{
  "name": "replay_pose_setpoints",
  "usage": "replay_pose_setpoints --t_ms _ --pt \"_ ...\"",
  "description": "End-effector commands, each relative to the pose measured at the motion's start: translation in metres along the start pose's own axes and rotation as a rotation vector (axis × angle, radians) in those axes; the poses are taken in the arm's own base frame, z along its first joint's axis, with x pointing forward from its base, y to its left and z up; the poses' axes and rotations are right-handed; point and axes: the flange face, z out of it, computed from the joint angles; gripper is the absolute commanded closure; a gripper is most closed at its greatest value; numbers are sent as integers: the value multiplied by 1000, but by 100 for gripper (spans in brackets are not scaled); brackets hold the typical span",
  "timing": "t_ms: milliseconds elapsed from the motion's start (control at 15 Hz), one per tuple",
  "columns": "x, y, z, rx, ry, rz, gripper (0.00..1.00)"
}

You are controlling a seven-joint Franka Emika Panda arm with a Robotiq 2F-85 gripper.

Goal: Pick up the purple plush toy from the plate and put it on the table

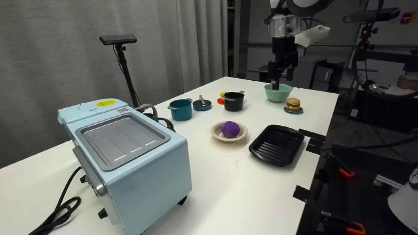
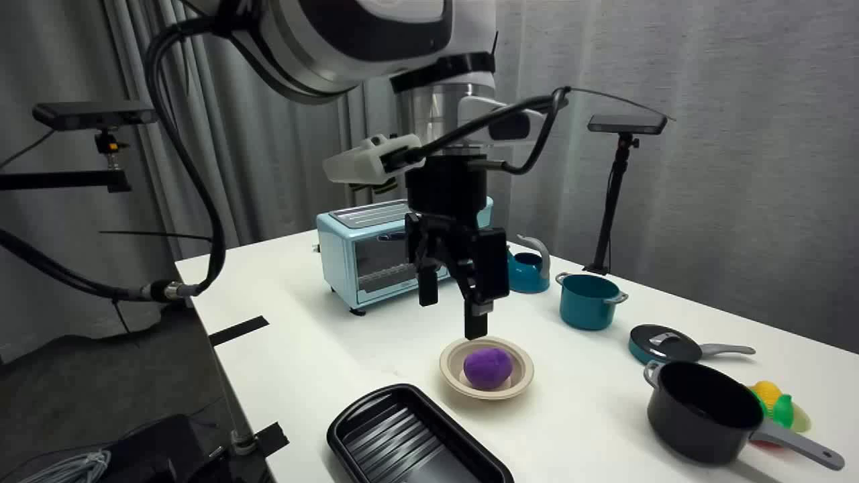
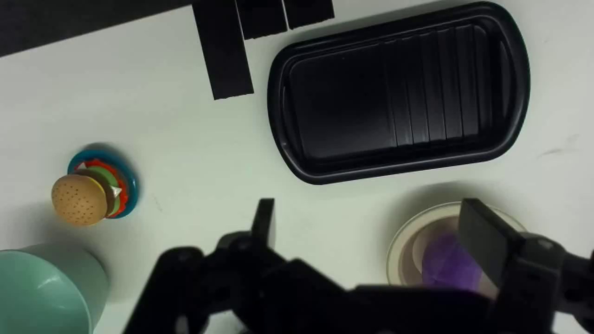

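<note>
While the purple plush toy sits in the small cream plate, the hand hangs above the worktop with its fingers spread well apart, so you get a wide gap between the tips in the wrist view. Toy's off to the side of that gap though: from the wrist camera it's toward the right of the picture, lower than the hand, and partly covered by one finger plus the dark body of the hand along the bottom. The opposite finger shows against white worktop. In an exterior view, one fingertip pretty much lines up with the plate's back rim, toy just below it in the picture, but I can't tell from that how high the hand really is. In an exterior view the hand shows up and to the right of the plate, overlapping the mint bowl, and it's clearly higher than the toy and apart from it. The black ridged tray is just beside the plate, not touching, and near the bowl there's a burger toy on a little teal dish.
</note>
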Motion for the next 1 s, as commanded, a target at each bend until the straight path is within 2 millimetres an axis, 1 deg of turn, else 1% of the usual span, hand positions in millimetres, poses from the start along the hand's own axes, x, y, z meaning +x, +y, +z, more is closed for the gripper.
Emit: replay_pose_setpoints --t_ms 0,800,933 --pt "0 0 0 0 -2 0 0" --pt "0 0 0 0 -2 0 0" --pt "5 -5 3 -1 -11 -1 0"
